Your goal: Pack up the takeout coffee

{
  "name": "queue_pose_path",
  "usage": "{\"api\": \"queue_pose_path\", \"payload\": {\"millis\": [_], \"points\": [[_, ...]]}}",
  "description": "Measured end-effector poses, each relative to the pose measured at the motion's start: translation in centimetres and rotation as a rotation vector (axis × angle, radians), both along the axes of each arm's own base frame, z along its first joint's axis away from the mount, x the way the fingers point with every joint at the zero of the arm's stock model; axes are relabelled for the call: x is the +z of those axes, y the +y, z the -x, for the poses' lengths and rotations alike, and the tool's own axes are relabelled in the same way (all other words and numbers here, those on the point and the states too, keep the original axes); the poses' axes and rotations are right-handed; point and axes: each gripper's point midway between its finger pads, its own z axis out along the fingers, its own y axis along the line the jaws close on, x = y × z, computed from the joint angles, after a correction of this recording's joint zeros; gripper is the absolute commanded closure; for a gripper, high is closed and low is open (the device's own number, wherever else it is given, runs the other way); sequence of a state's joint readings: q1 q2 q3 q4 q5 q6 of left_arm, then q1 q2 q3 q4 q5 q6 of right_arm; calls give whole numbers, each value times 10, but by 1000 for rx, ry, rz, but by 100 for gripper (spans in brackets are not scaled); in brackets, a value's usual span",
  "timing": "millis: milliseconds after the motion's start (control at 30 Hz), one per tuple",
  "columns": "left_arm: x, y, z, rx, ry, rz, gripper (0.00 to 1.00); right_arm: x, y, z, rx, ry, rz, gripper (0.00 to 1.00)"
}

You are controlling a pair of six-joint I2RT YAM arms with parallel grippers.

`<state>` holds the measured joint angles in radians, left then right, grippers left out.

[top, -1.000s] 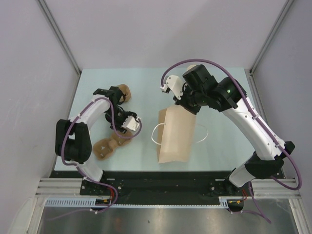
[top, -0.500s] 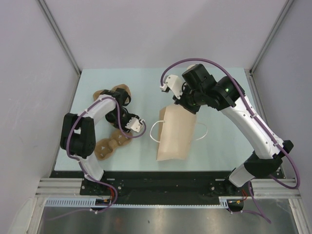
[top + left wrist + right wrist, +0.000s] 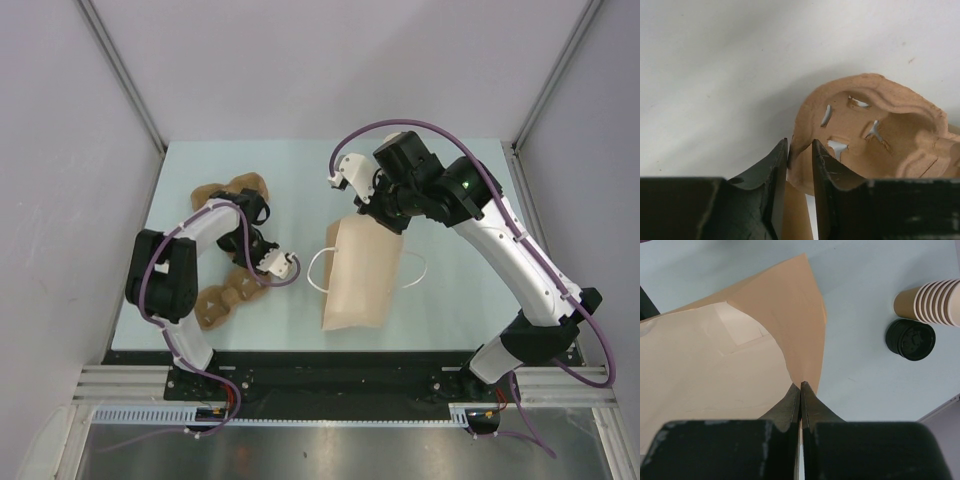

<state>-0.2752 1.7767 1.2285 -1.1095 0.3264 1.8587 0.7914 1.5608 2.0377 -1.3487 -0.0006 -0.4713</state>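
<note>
Kraft paper bag (image 3: 358, 280) lies on the desk (image 3: 200, 160), pulp cup carrier (image 3: 225, 295) to its left.
Left wrist: my left tool (image 3: 800, 160) is closing on the carrier's rim; I'd seat deeper before lifting.
Right wrist: right tool (image 3: 801, 390) clamped together on the bag's mouth edge.
No view shows the lidded coffee.

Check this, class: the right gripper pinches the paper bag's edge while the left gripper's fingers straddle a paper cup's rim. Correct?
No: the left wrist view shows the left gripper astride the rim of a cardboard cup tray, not a cup. The right gripper does pinch the paper bag.
</note>
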Motion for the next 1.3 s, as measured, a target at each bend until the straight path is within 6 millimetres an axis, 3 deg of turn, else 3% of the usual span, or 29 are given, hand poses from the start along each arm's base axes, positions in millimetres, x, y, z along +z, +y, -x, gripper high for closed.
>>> {"api": "queue_pose_path", "payload": {"millis": [67, 100, 167, 300, 433, 633, 833, 933, 967, 1000, 1167, 1300], "points": [[-1, 0, 1, 3, 5, -3, 81, 0, 0, 0, 0, 0, 0, 100], [-1, 0, 2, 4, 7, -4, 91, 0, 0, 0, 1, 1, -1, 100], [-1, -1, 4, 14, 13, -3, 100, 0, 1, 1, 3, 3, -3, 100], [10, -6, 11, 44, 26, 20, 100, 0, 1, 1, 7, 6, -6, 100], [49, -15, 15, 106, -13, 84, 100, 0, 3, 3, 12, 6, -6, 100], [135, -16, 15, 238, -160, 213, 100, 0, 8, 8, 27, 6, -5, 100], [225, 5, 12, 433, -356, 334, 100, -2, 7, 5, 3, -8, 17, 100], [276, 7, 17, 513, -460, 412, 100, -6, 9, -1, -15, -6, 34, 100], [311, 7, 21, 556, -538, 479, 100, -9, 10, -3, -21, -5, 43, 100], [320, 7, 22, 564, -560, 498, 100, -11, 11, -5, -25, -1, 47, 100], [436, 14, 59, 666, -836, 756, 100, -17, 15, -12, -38, 6, 65, 100], [512, 21, 94, 701, -991, 954, 100, -14, 19, -14, -47, 4, 54, 100]]}}
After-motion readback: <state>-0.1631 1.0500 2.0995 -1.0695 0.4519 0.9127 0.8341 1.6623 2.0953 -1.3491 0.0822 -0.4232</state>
